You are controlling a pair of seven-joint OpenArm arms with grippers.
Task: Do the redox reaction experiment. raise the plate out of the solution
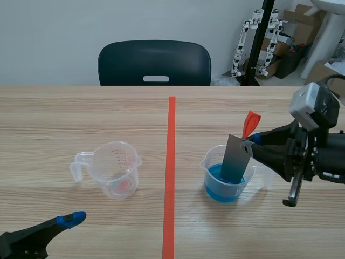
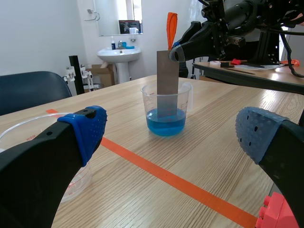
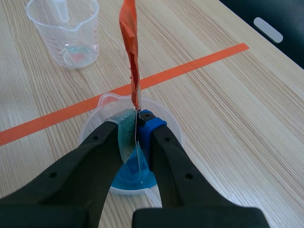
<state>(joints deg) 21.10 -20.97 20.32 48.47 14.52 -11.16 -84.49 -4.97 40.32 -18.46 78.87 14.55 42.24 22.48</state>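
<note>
Scene: R gripper [image 1: 249, 143] clamped on top edge of grey plate [image 1: 236, 159], orange tab [image 1: 250, 123] sticking up above. Plate tilted, lower end in blue solution [image 1: 222, 190] inside clear cup [image 1: 205, 168], right of tape line [image 1: 171, 162]. 2nd cup [image 1: 114, 168] left of line. L gripper [image 1: 67, 220] low at near edge, well apart from both.

L wrist: fingers [image 2: 85, 128] spread wide, gripping nothing; cup w/ plate ahead, past tape line.

R wrist: 2 pads [image 3: 124, 135] pinched on plate's thin edge, directly over cup; tab rising ahead of fingertips.
</note>
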